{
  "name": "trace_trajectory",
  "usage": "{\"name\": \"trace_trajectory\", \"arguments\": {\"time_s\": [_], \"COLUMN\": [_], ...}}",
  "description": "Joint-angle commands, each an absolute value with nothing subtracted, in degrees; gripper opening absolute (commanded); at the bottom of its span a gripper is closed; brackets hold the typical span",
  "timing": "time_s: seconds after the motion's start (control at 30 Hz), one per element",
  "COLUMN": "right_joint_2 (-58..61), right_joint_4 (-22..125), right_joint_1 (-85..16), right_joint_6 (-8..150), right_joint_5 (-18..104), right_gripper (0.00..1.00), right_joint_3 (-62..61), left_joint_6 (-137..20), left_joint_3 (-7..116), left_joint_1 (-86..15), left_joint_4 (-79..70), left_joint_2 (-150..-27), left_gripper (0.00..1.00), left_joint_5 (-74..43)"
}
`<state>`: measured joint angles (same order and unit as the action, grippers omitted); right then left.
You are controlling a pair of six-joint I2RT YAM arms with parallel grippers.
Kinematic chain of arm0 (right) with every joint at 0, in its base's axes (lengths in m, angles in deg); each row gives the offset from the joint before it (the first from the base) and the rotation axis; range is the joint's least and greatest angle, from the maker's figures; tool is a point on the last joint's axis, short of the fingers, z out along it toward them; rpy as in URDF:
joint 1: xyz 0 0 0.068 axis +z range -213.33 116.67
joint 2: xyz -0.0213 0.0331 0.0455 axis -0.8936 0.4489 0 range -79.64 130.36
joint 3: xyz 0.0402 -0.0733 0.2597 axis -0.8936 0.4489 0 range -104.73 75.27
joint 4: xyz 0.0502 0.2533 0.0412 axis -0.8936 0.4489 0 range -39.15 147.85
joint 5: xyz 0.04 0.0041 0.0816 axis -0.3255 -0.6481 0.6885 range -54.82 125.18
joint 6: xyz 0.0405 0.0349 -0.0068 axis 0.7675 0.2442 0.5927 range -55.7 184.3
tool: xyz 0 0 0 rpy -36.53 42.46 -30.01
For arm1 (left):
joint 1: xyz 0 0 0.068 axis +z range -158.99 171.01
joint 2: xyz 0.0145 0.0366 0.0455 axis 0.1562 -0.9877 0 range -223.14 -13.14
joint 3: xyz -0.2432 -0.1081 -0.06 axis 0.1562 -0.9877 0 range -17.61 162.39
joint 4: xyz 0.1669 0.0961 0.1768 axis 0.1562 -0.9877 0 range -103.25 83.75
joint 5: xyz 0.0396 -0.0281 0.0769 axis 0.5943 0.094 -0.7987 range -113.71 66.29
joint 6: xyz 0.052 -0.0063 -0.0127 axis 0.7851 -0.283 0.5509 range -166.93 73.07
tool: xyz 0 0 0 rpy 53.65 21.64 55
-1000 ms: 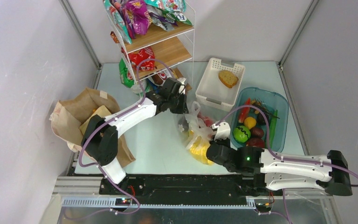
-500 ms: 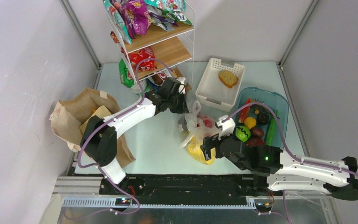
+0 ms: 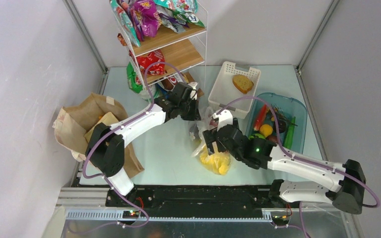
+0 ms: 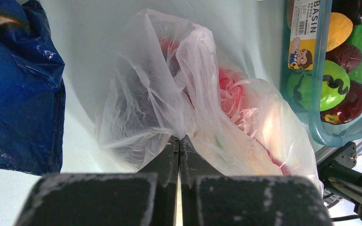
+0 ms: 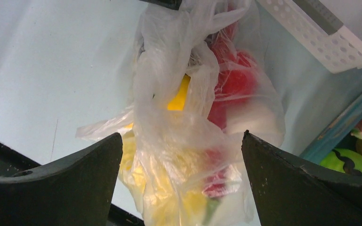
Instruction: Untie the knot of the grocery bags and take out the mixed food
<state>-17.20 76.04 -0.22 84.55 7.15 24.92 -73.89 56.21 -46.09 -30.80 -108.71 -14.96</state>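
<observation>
Pinching a bunched fold of the plastic bag [image 4: 136, 99] with the left gripper [image 4: 179, 140], jaws pressed fully together on the film. Holding the right gripper [image 5: 181, 137] spread wide, gripping nothing, the bag's lower bulge between its two fingers. Inside the bag, just ahead of the right fingers: a yellow fruit [image 5: 179, 94] and red food [image 5: 233, 80]. To the right of both grippers: the tub [image 3: 300, 116] of produce. Ahead and right of the right gripper: the basket [image 3: 223, 94] with bread [image 3: 242, 83]. Well apart from the left gripper, back by its arm's base: the crumpled paper bag [image 3: 87, 119].
</observation>
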Motion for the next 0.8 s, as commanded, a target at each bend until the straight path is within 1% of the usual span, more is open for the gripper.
{"name": "trace_trajectory", "arguments": {"time_s": [0.0,0.1,0.17,0.2,0.23,0.27,0.3,0.33,0.37,0.4,0.43,0.47,0.5,0.67,0.77], "right_joint_2": [-14.68,-11.87,-10.64,-10.34,-10.02,-9.98,-10.17,-10.36,-10.86,-11.15,-11.78,-12.09,-12.74,-15.97,-19.95], "right_joint_4": [71.12,70.64,70.44,70.45,70.63,70.67,70.68,70.70,70.76,70.87,71.04,71.19,71.60,73.11,75.02], "right_joint_1": [-1.26,-1.20,-1.27,-1.27,-1.21,-1.11,-0.93,-0.80,-0.67,-0.62,-0.54,-0.43,-0.50,-0.34,-0.25], "right_joint_6": [82.56,82.19,82.19,82.30,82.66,82.84,83.00,83.05,83.18,83.32,83.73,83.99,84.56,87.56,90.35], "right_joint_5": [7.54,4.40,2.96,2.59,2.03,1.78,1.36,1.35,1.39,1.46,1.46,1.45,1.57,2.01,1.98], "right_gripper": [0.99,0.99,0.97,0.90,0.78,0.73,0.66,0.61,0.46,0.36,0.16,0.09,0.01,0.00,0.00], "right_joint_3": [22.91,22.89,22.89,22.89,22.91,22.94,23.08,23.25,23.59,23.77,24.23,24.53,25.17,29.17,31.54], "left_joint_6": [-73.49,-73.62,-73.56,-73.60,-73.59,-73.62,-73.59,-73.71,-73.84,-73.92,-73.91,-73.89,-73.85,-73.78,-74.10], "left_joint_3": [56.06,56.04,55.98,56.01,56.03,56.08,56.12,56.13,56.17,56.20,56.21,56.22,56.15,56.22,56.30], "left_joint_1": [-46.31,-46.37,-46.49,-46.46,-46.48,-46.50,-46.42,-46.38,-46.31,-46.28,-46.13,-46.05,-45.97,-45.07,-43.76], "left_joint_4": [-29.50,-29.53,-29.53,-29.51,-29.49,-29.51,-29.49,-29.51,-29.53,-29.49,-29.50,-29.48,-29.52,-29.52,-29.51], "left_joint_2": [-106.42,-106.71,-106.79,-106.81,-106.80,-106.77,-106.75,-106.70,-106.64,-106.65,-106.54,-106.51,-106.44,-105.80,-105.46], "left_gripper": [0.00,0.00,0.00,0.00,0.00,0.00,0.00,0.00,0.00,0.00,0.00,0.00,0.00,0.00,0.00], "left_joint_5": [-14.93,-14.78,-14.78,-14.76,-14.75,-14.75,-14.75,-14.51,-14.29,-14.21,-14.11,-14.08,-14.16,-14.49,-14.12]}}
